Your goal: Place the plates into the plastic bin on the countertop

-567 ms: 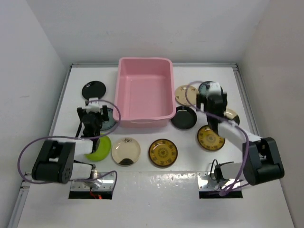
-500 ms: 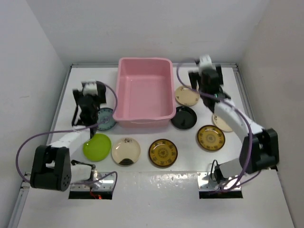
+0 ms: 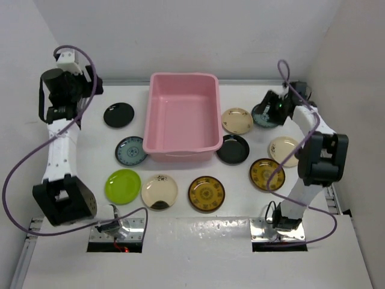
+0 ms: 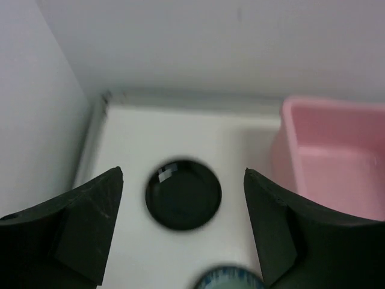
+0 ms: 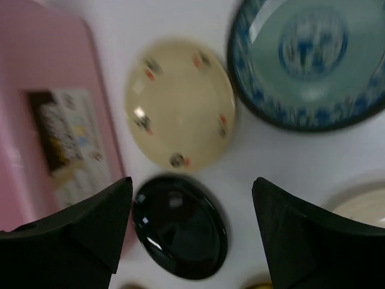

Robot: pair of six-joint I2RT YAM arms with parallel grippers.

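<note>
The pink plastic bin (image 3: 183,114) stands empty at the back centre of the white countertop (image 3: 192,232). Left of it lie a black plate (image 3: 118,114), a teal plate (image 3: 132,150) and a lime plate (image 3: 123,185). In front lie a cream plate with a dark patch (image 3: 159,191) and a yellow-brown plate (image 3: 206,193). My left gripper (image 3: 72,96) is raised at the far left, open and empty (image 4: 183,180), above the black plate (image 4: 183,194). My right gripper (image 3: 272,108) is open and empty (image 5: 192,186), above a teal plate.
Right of the bin lie a black plate (image 3: 233,149), a cream plate (image 3: 237,120), a teal plate (image 3: 263,115) partly under my right gripper, a cream plate (image 3: 284,150) and a yellow-brown plate (image 3: 266,173). White walls close in the left, back and right.
My left arm has lifted and swung back to the far left corner. My right arm has turned its gripper by the teal plate. No plate has moved.
</note>
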